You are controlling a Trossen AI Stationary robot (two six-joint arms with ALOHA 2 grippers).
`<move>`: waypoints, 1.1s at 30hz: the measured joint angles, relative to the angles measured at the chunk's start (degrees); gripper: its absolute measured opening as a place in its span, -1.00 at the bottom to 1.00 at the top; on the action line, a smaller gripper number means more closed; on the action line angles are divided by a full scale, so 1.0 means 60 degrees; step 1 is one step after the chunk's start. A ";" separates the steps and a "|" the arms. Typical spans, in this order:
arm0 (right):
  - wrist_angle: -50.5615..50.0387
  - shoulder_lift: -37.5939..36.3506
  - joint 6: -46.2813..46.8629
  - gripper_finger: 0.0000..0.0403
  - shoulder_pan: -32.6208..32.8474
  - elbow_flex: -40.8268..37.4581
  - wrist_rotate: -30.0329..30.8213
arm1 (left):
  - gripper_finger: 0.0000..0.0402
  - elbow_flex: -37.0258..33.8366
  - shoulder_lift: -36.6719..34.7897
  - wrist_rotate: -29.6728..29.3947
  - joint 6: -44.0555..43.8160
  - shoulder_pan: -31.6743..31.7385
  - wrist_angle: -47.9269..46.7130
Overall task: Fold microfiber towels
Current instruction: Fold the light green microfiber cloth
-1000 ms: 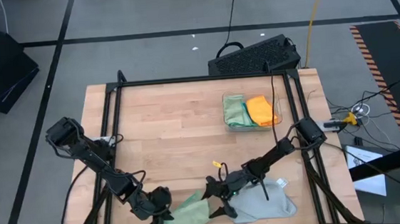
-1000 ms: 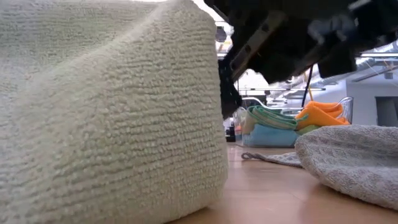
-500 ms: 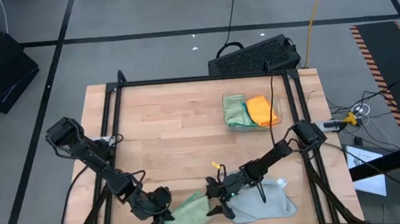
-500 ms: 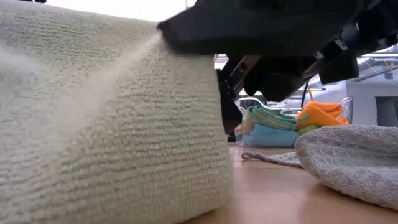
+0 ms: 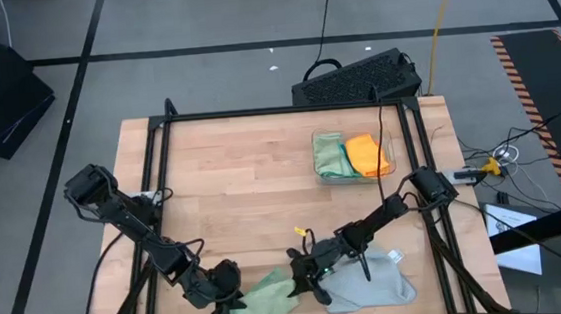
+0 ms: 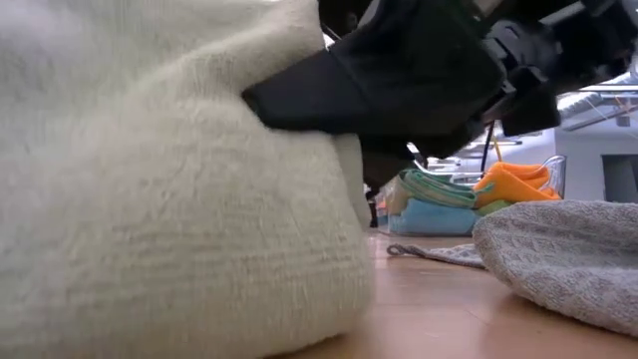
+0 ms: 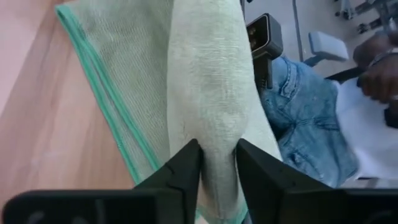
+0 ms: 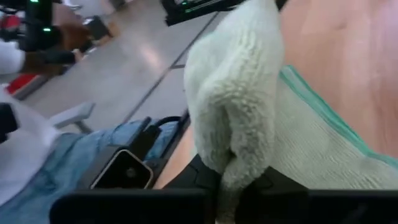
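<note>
the left gripper [image 5: 234, 303] sits at the near edge of the light wooden table [image 5: 242, 180], its two dark fingers [image 7: 183, 171] closed on a raised pleat of the pale sage green microfiber towel with the darker green hem [image 5: 268, 300]; in the left wrist view the cloth rises straight up from between those fingers, with a narrow gap at the tips that the fabric fills; the right gripper [image 5: 299, 286] stands just on the other side of the same towel, its fingers pinched tight on a bunched corner of it, which in the right wrist view [image 8: 239, 118] swells out of the fingertips like a soft knob; with one pinch at each side, the towel hangs between the two sets of fingers rather than lying flat, which looks like the hold needed to lift an edge and carry it over for a fold; the fold itself does not appear made yet, since the cloth is still humped and loose in the low view [image 6: 169, 189]; just beyond the right fingers lies a light grey rumpled microfiber towel [image 5: 376, 282], untouched and waiting; well away from both grippers, toward the far side, a clear shallow plastic tray [image 5: 322, 176] holds folded cloths, green [image 5: 331, 155] and orange [image 5: 365, 154] from above, with a blue one [image 6: 429, 219] low in the stack, seemingly the finished pile.
</note>
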 joint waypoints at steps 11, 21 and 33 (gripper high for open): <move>-0.0106 -0.0194 0.0573 -0.98 -0.0826 -0.0024 -0.1833 | -0.10 0.0003 -0.0571 -0.1778 0.0741 -0.0073 -0.1598; -0.1524 -0.0231 0.0963 -0.96 -0.0779 0.0037 -0.1280 | 0.06 0.0015 -0.1715 -0.5318 0.0811 0.0027 -0.1693; -0.1548 -0.0186 0.0199 -0.85 -0.0793 0.0360 0.0002 | 0.18 0.0004 0.0621 -0.1784 -0.0833 0.0853 0.0854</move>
